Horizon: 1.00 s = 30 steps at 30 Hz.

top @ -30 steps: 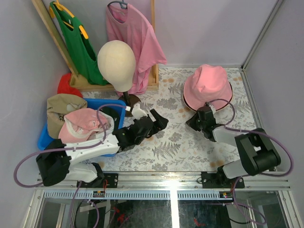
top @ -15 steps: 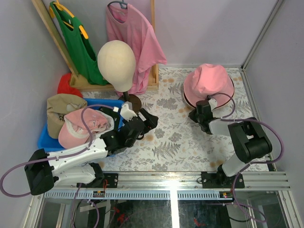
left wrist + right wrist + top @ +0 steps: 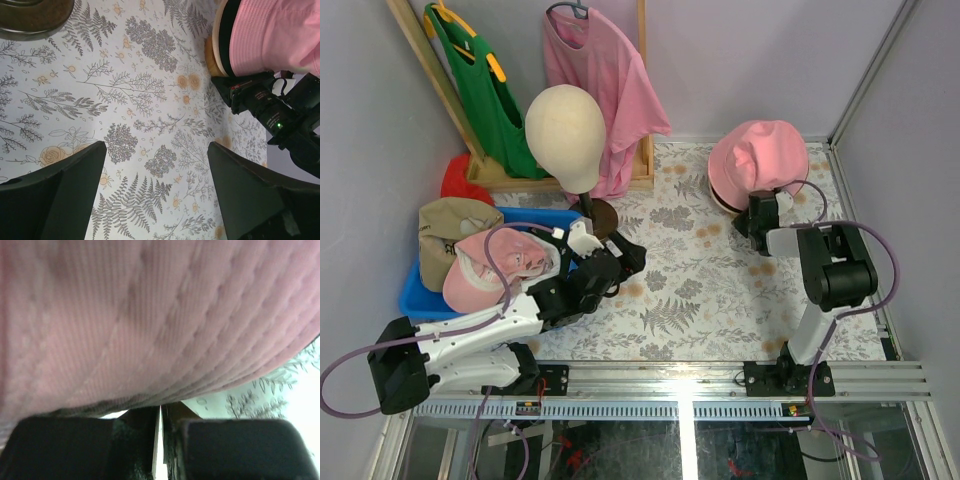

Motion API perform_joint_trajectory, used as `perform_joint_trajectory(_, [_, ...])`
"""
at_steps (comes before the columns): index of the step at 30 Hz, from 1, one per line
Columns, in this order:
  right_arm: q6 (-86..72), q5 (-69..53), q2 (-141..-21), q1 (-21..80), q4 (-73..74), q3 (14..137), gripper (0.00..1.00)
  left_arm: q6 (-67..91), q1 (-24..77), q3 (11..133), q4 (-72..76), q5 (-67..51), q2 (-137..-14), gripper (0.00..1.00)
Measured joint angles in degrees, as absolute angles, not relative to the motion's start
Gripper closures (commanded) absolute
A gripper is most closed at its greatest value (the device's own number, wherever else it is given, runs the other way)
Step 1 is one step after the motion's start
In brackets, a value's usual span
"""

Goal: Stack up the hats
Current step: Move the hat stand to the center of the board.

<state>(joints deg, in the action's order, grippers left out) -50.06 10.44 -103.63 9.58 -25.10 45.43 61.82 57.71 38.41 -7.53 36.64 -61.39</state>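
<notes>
The pink bucket hat (image 3: 758, 162) sits tipped at the back right of the table; it fills the top of the right wrist view (image 3: 150, 315). My right gripper (image 3: 757, 212) is at its near brim, and the jaws (image 3: 161, 410) are shut to a thin slit on the brim's edge. A pink cap (image 3: 495, 268) and a tan cap (image 3: 450, 225) lie in the blue bin (image 3: 415, 295) at the left. My left gripper (image 3: 625, 255) hangs open over the patterned table beside the bin, nothing between its fingers (image 3: 60, 195). From there the bucket hat (image 3: 275, 35) shows at the upper right.
A beige mannequin head (image 3: 565, 135) on a dark round base (image 3: 35, 12) stands at the back centre. A pink shirt (image 3: 600, 70) and a green shirt (image 3: 485, 90) hang on a wooden rack (image 3: 420, 60). A red item (image 3: 460, 182) lies behind the bin.
My right gripper moved toward the back and closed at the bucket hat's brim; the hat shifted back and tipped. My left gripper drew back toward the bin, still open.
</notes>
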Motion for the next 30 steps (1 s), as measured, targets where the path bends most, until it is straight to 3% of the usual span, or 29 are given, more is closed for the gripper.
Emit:
perform_joint_trajectory(10, [-48.18,8.82,-111.55,7.46,-20.56,58.96,0.90,60.53,57.71,38.41,-9.04,38.85,-60.55,0.16])
perform_joint_trajectory(17, [-47.57,6.96,-111.94,6.87,-18.59,63.35,0.74,60.25,57.71,38.41,-10.79,39.83,-59.42,0.14])
perform_joint_trajectory(21, [-47.16,5.82,-108.36,6.85,-15.38,63.00,0.67,59.79,57.71,38.79,-12.08,40.56,-58.37,0.12])
perform_joint_trajectory(30, [-46.54,1.45,-90.83,6.87,-10.55,56.71,0.63,62.41,57.71,43.24,-21.41,42.72,-56.55,0.06])
